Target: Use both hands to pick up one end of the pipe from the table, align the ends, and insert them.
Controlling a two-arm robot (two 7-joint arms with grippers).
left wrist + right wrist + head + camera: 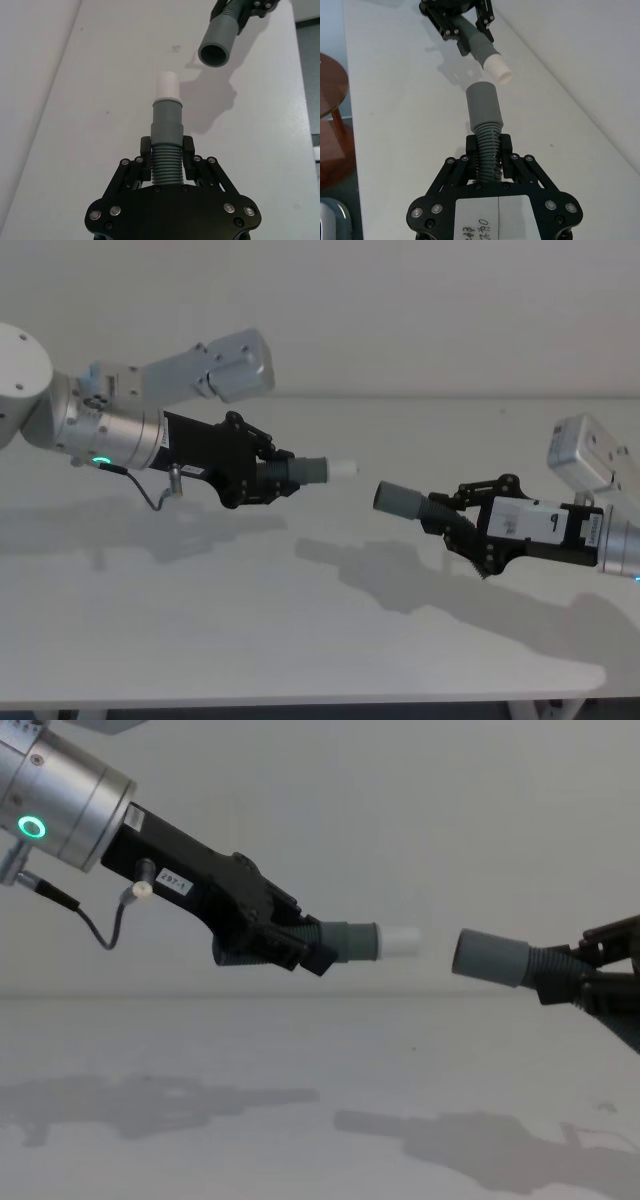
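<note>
Left claw [268,478] clamped white-tipped pipe piece [310,470]; right claw [452,516] clamped open-collared piece [403,500]. Ends faced, apart, seemingly misaligned, above counter [300,640].

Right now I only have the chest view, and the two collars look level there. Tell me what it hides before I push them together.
Observer: In the head view the left piece has its white tip out of line: the right piece's collar sits nearer the robot.
Operator: Check the socket mouth.
Observer: The left wrist view looks into the collar's mouth: hollow, nothing seen inside.
Operator: Confirm the right grip.
Observer: In the right wrist view the right gripper has its fingers shut on the ribbed part, behind the collar.
</note>
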